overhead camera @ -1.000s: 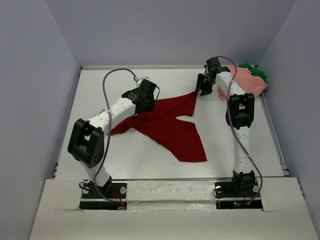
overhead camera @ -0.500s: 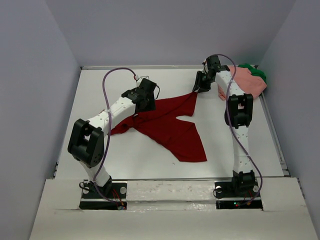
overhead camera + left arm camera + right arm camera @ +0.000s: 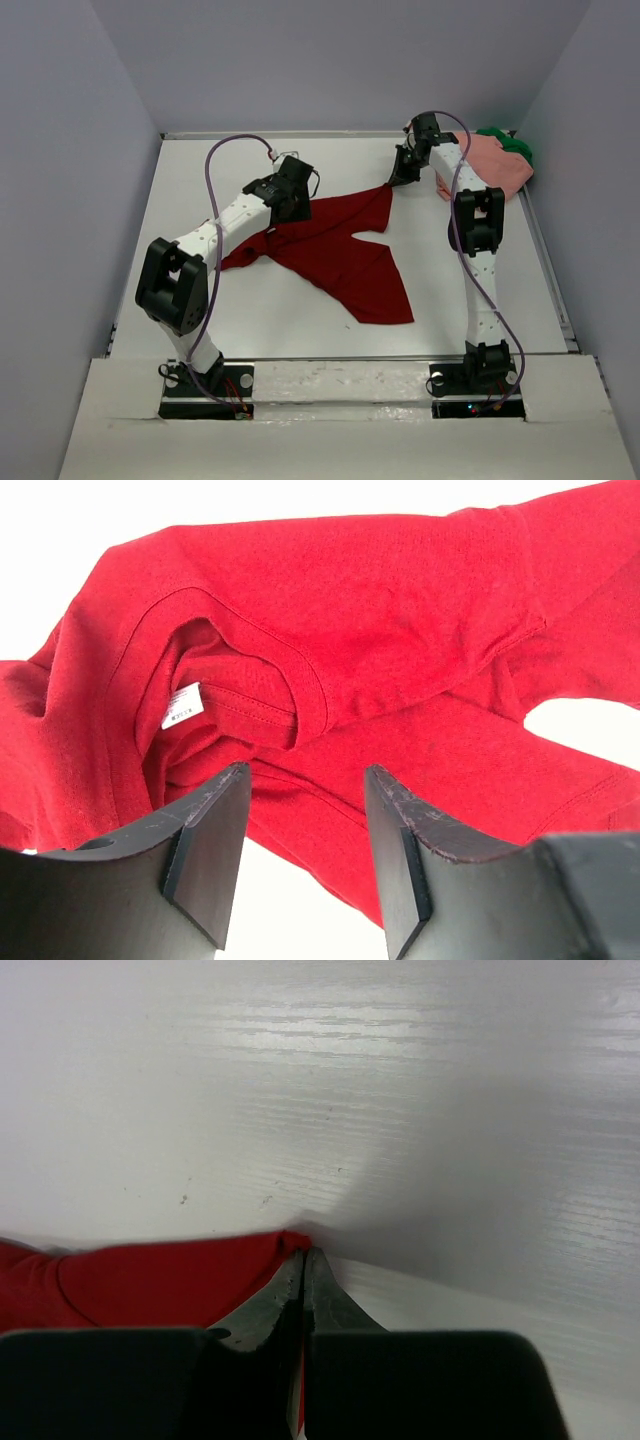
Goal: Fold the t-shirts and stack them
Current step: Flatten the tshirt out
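The dark red t-shirt lies crumpled and partly spread in the middle of the table. My right gripper is shut on its far right corner; in the right wrist view the closed tips pinch the red cloth's edge. My left gripper hovers open over the shirt's left end. Seen from the left wrist, the gripper hangs above the near hem just below the collar and its white label, with nothing between its fingers. The salmon pink t-shirt and the green one lie bunched at the far right corner.
Grey walls close in the white table on the left, back and right. The right arm's upper link stands right next to the pink and green heap. A purple cable loops above each arm.
My right gripper has closed on the red shirt's far corner after moving slightly towards it. The left gripper has stayed over the collar, still open.
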`<state>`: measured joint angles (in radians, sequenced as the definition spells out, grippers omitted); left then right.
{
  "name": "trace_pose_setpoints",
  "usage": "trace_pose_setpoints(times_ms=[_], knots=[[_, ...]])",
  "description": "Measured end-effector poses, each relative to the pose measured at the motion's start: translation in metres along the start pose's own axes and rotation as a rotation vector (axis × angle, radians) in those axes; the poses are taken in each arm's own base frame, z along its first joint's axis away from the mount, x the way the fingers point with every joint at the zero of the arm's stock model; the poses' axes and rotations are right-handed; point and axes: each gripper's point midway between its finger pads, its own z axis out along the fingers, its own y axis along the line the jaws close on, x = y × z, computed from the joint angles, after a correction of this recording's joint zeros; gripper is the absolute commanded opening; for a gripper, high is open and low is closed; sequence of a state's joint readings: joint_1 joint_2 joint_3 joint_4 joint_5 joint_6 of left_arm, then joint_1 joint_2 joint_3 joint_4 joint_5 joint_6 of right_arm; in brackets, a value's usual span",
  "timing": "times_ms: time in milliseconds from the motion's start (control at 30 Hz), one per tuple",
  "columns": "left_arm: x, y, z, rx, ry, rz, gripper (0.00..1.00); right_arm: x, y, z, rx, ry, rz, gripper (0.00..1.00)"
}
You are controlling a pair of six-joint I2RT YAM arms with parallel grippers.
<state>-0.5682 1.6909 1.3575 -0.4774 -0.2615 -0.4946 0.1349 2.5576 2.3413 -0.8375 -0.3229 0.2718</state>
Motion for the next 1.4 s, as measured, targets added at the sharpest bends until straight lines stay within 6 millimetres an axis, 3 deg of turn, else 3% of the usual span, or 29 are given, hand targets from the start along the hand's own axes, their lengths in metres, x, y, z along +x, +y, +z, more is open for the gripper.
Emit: trace_pose_setpoints(times_ms=[67,133,300,433,633,767,1133,1233,1400], knots=[[0.001,-0.001,0.000,0.002,0.001,0.002,0.46,0.000,0.000,0.000,0.000,0.000,0.000,0.00],[0.002,-0.003,-0.001,0.007,0.004,0.011,0.46,0.000,-0.001,0.000,0.004,-0.001,-0.004,0.00],[0.016,-0.021,-0.013,0.032,0.013,0.059,0.60,-0.001,-0.006,0.000,0.028,-0.008,-0.014,0.00],[0.040,-0.056,-0.039,0.100,0.019,0.113,0.74,-0.002,-0.007,0.000,0.038,-0.012,-0.015,0.00],[0.084,-0.090,-0.067,0.174,0.044,0.177,0.75,-0.004,-0.006,-0.003,0.039,-0.019,-0.017,0.00],[0.105,-0.088,-0.062,0.130,0.073,0.202,0.75,-0.005,-0.006,-0.004,0.038,-0.021,-0.017,0.00],[0.177,-0.077,-0.009,-0.065,0.195,0.340,0.71,-0.009,-0.002,-0.010,0.033,-0.033,-0.021,0.00],[0.182,-0.078,-0.005,-0.079,0.204,0.355,0.69,-0.009,0.000,-0.012,0.028,-0.036,-0.022,0.00],[0.172,-0.088,-0.005,-0.072,0.175,0.344,0.66,-0.009,0.000,-0.012,0.024,-0.035,-0.023,0.00]])
